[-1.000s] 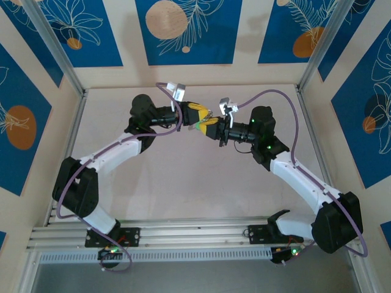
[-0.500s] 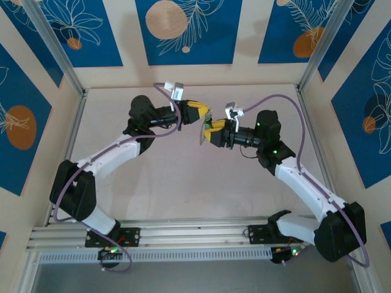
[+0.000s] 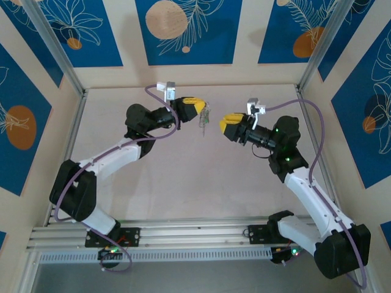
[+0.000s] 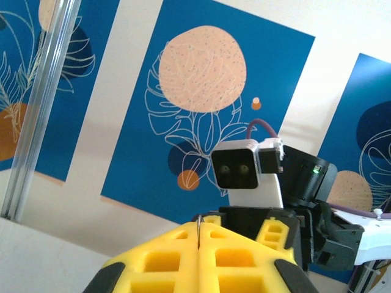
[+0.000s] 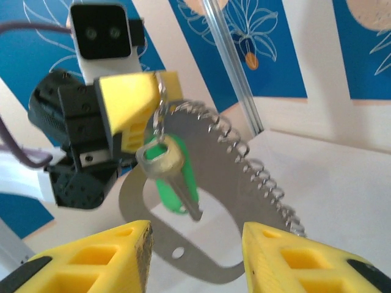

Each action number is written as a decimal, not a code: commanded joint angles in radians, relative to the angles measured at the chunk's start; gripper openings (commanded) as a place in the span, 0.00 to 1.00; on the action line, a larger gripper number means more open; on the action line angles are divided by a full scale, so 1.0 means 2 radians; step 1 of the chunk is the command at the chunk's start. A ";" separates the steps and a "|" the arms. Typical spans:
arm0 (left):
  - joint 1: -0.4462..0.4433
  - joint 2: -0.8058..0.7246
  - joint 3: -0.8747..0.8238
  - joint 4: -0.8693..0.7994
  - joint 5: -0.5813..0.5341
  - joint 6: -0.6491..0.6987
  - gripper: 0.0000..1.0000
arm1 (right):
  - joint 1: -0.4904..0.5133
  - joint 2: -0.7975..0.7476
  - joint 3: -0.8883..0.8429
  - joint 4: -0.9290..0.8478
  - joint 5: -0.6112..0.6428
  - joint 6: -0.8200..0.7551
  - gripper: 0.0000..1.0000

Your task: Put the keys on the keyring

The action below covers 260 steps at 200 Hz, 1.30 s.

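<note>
Hanging just below the left gripper (image 3: 199, 108) in the top view, the keys (image 3: 204, 120) dangle above the table (image 3: 183, 183). The right gripper (image 3: 225, 125) sits near that left gripper, jaws partly apart and holding nothing. Over to the left wrist view: its yellow fingers (image 4: 159, 262) are pressed tight on a thin wire of the keyring (image 4: 199, 227), with the keys themselves hidden. The right wrist view fills that in: a silver key (image 5: 160, 157) and a green piece (image 5: 178, 183) hang under the left gripper, with a coil-edged grey plate (image 5: 226, 183) behind them.

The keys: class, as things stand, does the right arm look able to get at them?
Probably yes. The keys hang with the keyring from the shut left gripper, in open air. The right gripper faces them, jaws open, with nothing between.
</note>
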 commanded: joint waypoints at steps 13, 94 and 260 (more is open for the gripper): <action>-0.013 0.012 0.001 0.071 -0.019 -0.024 0.00 | -0.003 0.031 0.040 0.083 0.010 0.059 0.44; -0.024 0.020 0.008 0.078 -0.026 -0.031 0.00 | 0.006 0.088 0.062 0.199 -0.019 0.125 0.47; -0.031 0.023 0.018 0.057 -0.026 -0.021 0.00 | 0.028 0.109 0.056 0.202 -0.030 0.122 0.05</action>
